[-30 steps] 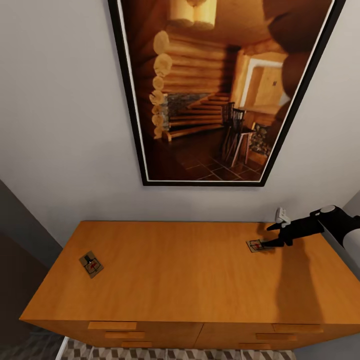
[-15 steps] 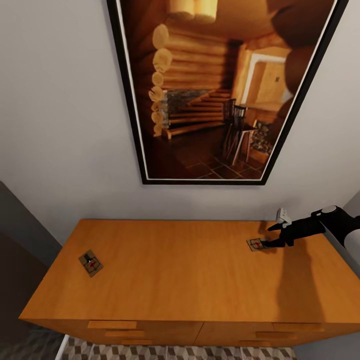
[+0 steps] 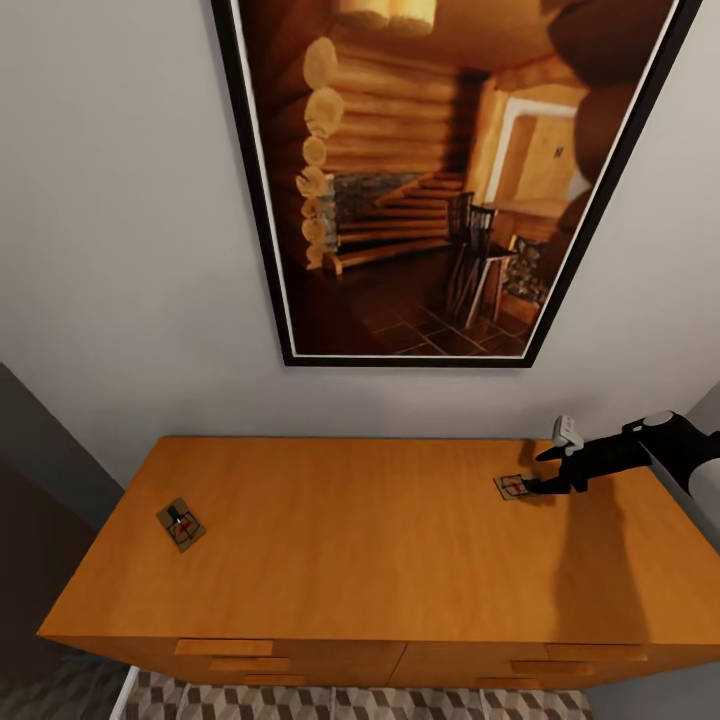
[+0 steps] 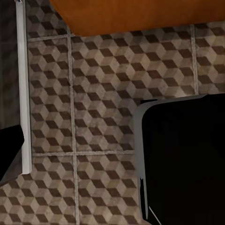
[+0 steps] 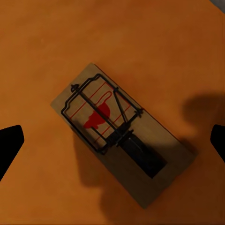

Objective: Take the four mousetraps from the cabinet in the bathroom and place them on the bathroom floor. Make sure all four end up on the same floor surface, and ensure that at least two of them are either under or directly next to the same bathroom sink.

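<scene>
Orange-brown wooden cabinet [image 3: 380,550] top: right gripper [image 3: 540,487], fingers spread wide, empty, hovers over tan red-spotted mousetrap [image 3: 513,487] near its right rear corner; another mousetrap [image 3: 181,524] lies near the left edge.

Orange-brown cabinet [image 3: 380,540] — tan mousetrap [image 5: 123,133], red spot; floor [image 4: 103,84] — brown-beige cube-patterned tiles.

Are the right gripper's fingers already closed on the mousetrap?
No. In the right wrist view the fingertips sit wide apart, with the mousetrap lying untouched on the cabinet between them.
</scene>
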You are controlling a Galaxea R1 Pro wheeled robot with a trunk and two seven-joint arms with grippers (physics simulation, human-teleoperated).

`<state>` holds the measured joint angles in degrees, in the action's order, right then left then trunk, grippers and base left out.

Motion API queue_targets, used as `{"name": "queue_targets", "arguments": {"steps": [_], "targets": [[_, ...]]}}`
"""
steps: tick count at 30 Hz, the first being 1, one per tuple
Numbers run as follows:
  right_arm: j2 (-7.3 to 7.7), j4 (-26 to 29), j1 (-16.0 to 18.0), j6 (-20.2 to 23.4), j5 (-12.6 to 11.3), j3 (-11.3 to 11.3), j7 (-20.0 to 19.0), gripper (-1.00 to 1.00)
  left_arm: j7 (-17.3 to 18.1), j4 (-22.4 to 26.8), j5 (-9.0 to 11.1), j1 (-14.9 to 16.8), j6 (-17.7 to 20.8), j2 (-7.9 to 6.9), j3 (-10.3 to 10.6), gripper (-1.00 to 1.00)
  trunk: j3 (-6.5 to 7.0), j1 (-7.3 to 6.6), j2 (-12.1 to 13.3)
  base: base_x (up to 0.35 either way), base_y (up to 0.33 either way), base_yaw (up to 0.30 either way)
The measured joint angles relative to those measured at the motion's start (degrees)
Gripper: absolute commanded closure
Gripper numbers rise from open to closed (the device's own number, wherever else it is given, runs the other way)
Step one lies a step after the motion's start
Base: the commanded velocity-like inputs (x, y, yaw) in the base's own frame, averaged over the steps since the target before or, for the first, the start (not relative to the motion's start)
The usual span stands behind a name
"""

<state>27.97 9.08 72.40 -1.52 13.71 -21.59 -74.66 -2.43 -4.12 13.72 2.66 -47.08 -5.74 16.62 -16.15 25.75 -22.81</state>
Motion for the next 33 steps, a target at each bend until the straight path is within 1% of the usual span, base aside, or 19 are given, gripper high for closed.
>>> {"name": "queue_targets", "arguments": {"steps": [11, 14, 20, 33], "targets": [[-0.02, 0.2, 0.0, 0.1, 0.0, 0.0, 0.2, -1.00, 0.0, 0.0, 0.0, 0.0, 0.0, 0.05, 0.0, -1.00, -0.01, 0.00, 0.0, 0.000, 0.000, 0.000], [-0.04, 0.2, 0.0, 0.1, 0.0, 0.0, 1.0, -1.00, 0.0, 0.0, 0.0, 0.0, 0.0, 0.05, 0.0, -1.00, -0.01, 0.00, 0.0, 0.000, 0.000, 0.000], [-0.10, 0.2, 0.0, 0.2, 0.0, -0.1, 5.0, -1.00, 0.0, 0.1, 0.0, 0.0, 0.0, 0.21, 0.0, -1.00, -0.01, 0.00, 0.0, 0.000, 0.000, 0.000], [-0.18, 0.2, 0.0, 0.2, 0.0, -0.1, 6.8, -1.00, 0.0, 0.1, 0.0, 0.0, 0.0, 0.35, 0.0, -1.00, -0.01, 0.00, 0.0, 0.000, 0.000, 0.000]]}}
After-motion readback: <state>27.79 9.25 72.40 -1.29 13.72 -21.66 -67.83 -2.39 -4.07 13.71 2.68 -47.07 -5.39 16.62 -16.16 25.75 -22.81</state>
